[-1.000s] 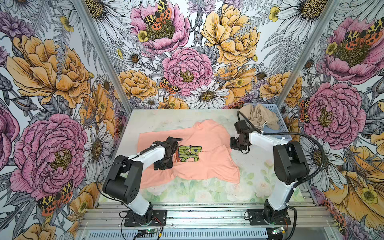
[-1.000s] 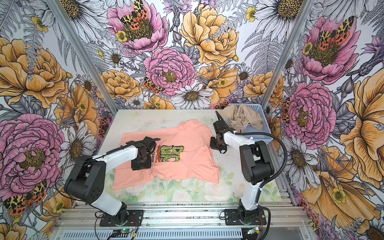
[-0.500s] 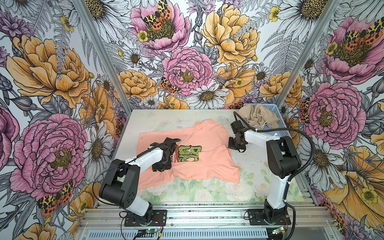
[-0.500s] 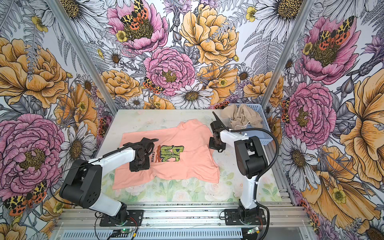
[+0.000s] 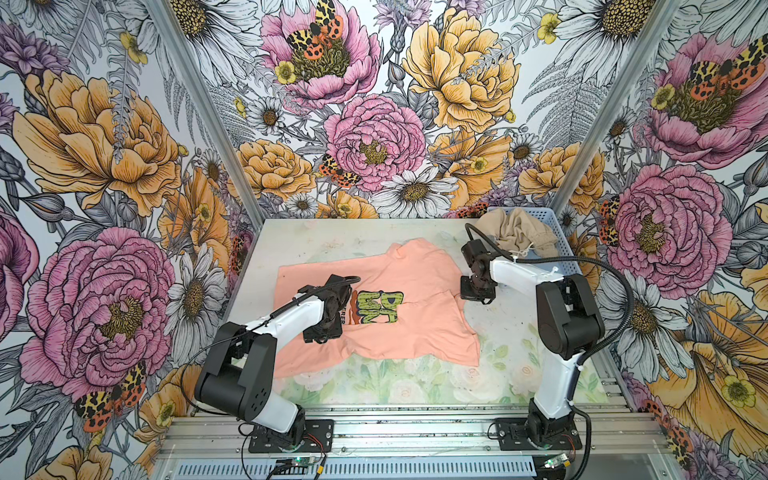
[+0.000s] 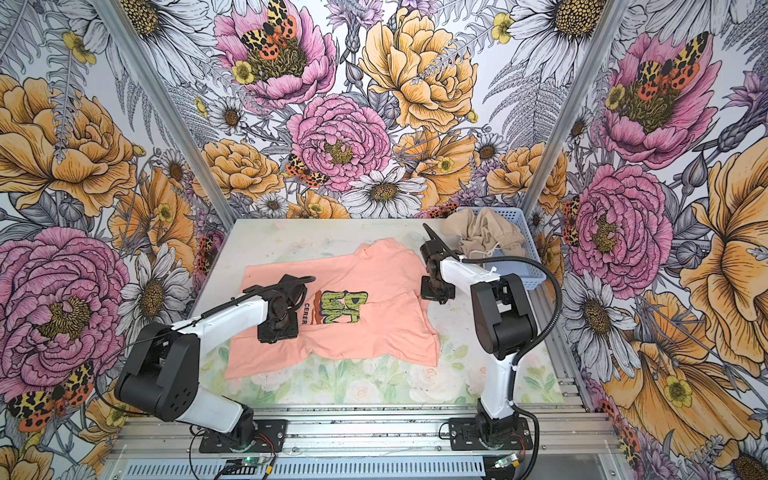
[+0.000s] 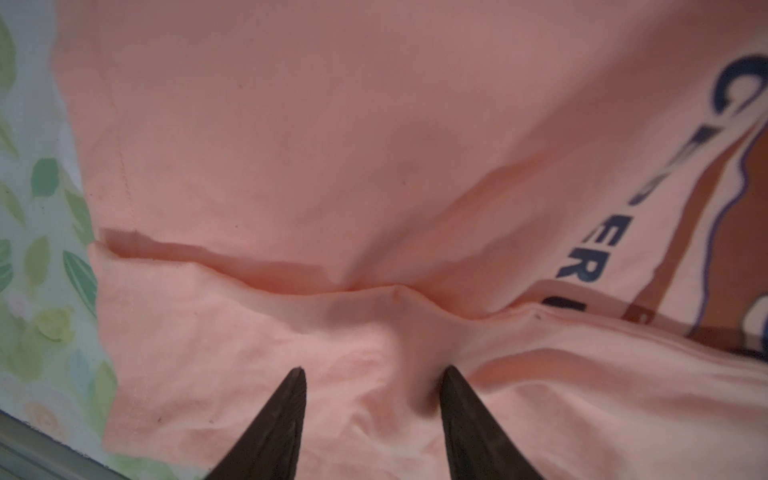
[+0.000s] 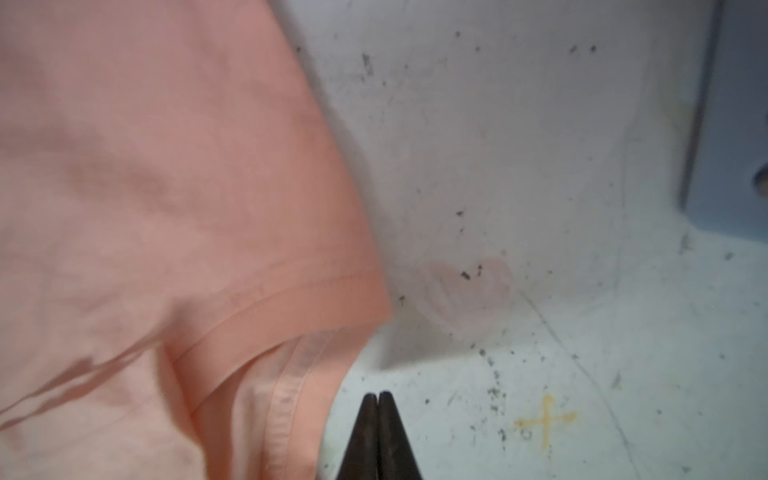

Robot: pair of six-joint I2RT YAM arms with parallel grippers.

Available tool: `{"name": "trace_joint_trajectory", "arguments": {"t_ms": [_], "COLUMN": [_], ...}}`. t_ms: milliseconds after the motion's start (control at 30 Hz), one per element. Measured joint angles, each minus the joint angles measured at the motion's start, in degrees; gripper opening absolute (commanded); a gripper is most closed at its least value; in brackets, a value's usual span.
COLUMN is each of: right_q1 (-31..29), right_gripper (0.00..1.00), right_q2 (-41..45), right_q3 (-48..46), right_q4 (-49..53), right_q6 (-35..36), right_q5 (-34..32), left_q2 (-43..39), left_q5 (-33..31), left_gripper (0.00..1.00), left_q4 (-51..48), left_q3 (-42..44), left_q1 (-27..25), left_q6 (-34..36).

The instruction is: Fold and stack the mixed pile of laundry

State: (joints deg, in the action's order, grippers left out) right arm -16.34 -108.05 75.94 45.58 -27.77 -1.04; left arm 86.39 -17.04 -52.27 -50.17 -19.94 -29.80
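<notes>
Filling the blue basket (image 5: 559, 239), the beige garment (image 5: 517, 235) bulges out, while left claw (image 7: 374, 374) gapes on T-shirt (image 5: 415, 282), right claw (image 8: 378, 395) pinched empty.

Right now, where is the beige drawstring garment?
In both top views the beige drawstring garment lies bunched in the light blue basket at the table's far right corner, apart from the salmon T-shirt.

The left arm (image 5: 295, 316) and right arm (image 5: 519, 272) consist of white tubular links joined by black, rounded joint housings (image 5: 565, 316). Each arm stands on a black base plate (image 5: 320, 432) fitted with screws. A thin black cable (image 5: 351, 279) follows the left arm. A thick black corrugated hose (image 5: 627, 303) follows the right arm and is secured with white ties (image 5: 551, 270). The left hand (image 7: 372, 374) and right hand (image 8: 378, 395) carry black, tapered fingers (image 7: 274, 432).
</notes>
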Motion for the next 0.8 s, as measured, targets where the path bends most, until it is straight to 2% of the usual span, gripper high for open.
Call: {"name": "trace_joint_trajectory", "arguments": {"t_ms": [167, 433, 600, 800], "right_q1": [0.0, 0.0, 0.0, -0.24], "right_gripper": [0.12, 0.09, 0.08, 0.08], "right_q2": [3.02, -1.68, -1.73, -1.16], "right_q3": [-1.27, -4.63, -4.7, -4.63], "right_q4": [-3.13, -8.28, -8.5, -5.33], "right_q6": [-3.28, -7.58, -7.3, -3.3], "right_q5": [6.95, 12.81, 11.17, 5.25], "left_q2": [-0.15, -1.16, -2.43, -3.69], "left_q5": [0.0, 0.02, 0.07, 0.09], "left_gripper": [0.54, 0.54, 0.54, 0.54], "left_q4": [0.02, 0.02, 0.02, 0.02], "left_q3": [0.0, 1.31, 2.08, 2.78], "left_q1": [0.0, 0.07, 0.42, 0.7], "left_q6": [0.0, 0.0, 0.0, 0.0]}}
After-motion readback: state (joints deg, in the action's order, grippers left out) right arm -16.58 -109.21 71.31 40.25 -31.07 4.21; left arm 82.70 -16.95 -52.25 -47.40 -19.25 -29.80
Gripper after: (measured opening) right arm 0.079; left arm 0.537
